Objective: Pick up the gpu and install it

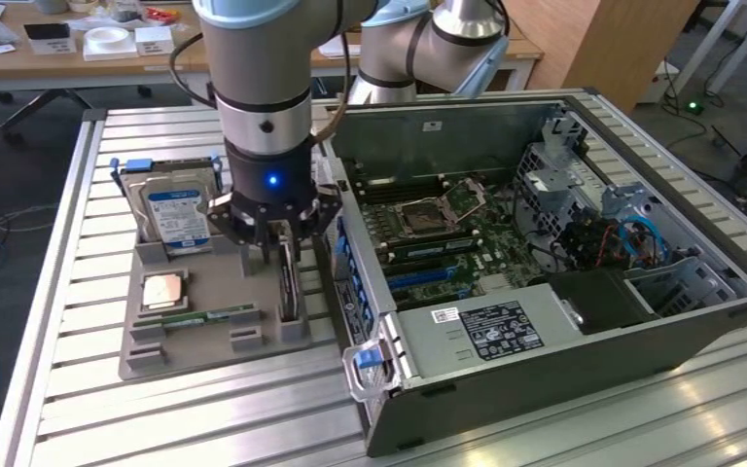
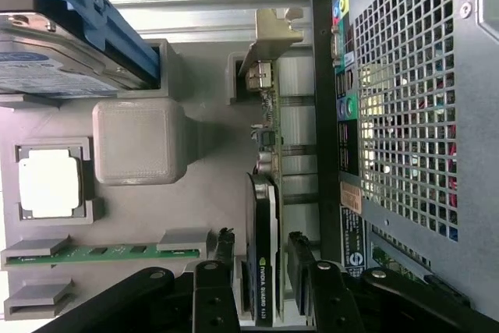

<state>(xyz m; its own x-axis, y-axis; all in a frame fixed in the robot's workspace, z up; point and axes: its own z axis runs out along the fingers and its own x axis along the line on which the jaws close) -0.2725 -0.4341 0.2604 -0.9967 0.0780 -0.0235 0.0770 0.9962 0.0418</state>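
The gpu stands on edge in a slot of the grey holder tray, next to the computer case. It is a green board with a black cooler and a silver bracket at one end. My gripper is open and straddles the cooler end of the card. One black finger is on each side, with a small gap to the card. In the exterior view the gripper hangs straight down over the gpu, at the tray's edge nearest the case.
The tray also holds a hard drive with a blue-white label, a square processor and a green memory stick. The open computer case lies at the exterior view's right, its motherboard exposed. All rest on a slatted metal table.
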